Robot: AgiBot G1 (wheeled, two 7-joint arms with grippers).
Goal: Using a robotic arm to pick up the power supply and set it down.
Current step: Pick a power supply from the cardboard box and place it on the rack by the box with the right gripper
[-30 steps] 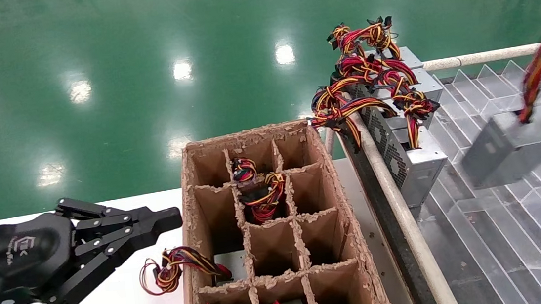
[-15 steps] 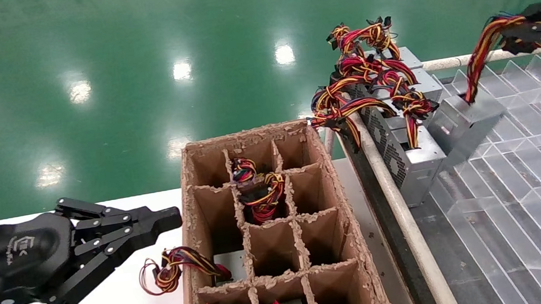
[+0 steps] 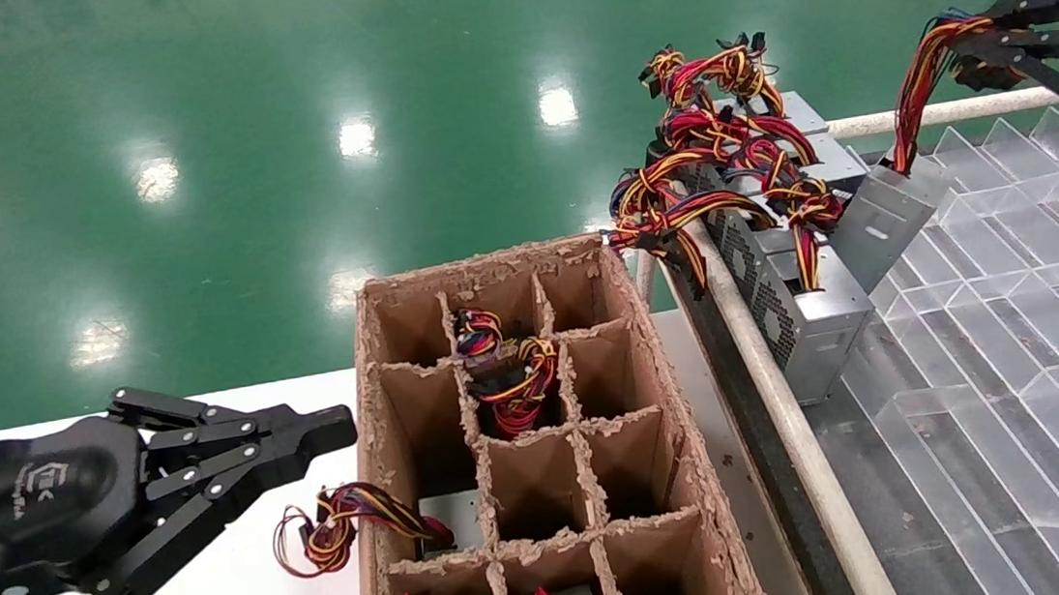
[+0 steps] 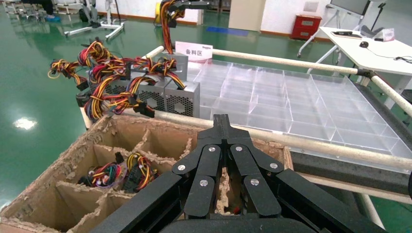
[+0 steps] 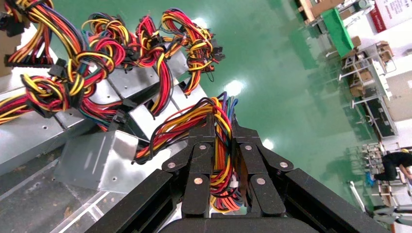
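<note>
The power supply [image 3: 886, 215], a silver-grey metal box, hangs tilted by its red, yellow and black wire bundle [image 3: 916, 90] at the far right of the head view. My right gripper [image 3: 970, 53] is shut on that bundle. In the right wrist view the wires run between the right gripper's [image 5: 222, 125] fingers, with the power supply [image 5: 97, 160] below them. The box sits close against a row of similar supplies [image 3: 808, 314]; whether it touches the tray is unclear. My left gripper [image 3: 340, 427] is shut and empty over the white table, left of the cardboard box; the left wrist view shows the gripper [image 4: 221, 121] too.
A cardboard box [image 3: 670, 391] with divider cells holds several more supplies and wires. A clear partitioned tray [image 3: 1001, 349] lies at the right behind a white rail [image 3: 777, 390]. A loose wire bundle [image 3: 338, 530] hangs over the box's left wall.
The power supply has swung from the near right of the tray to the far left, up against the row of supplies. My right gripper came into view. The left arm stayed still.
</note>
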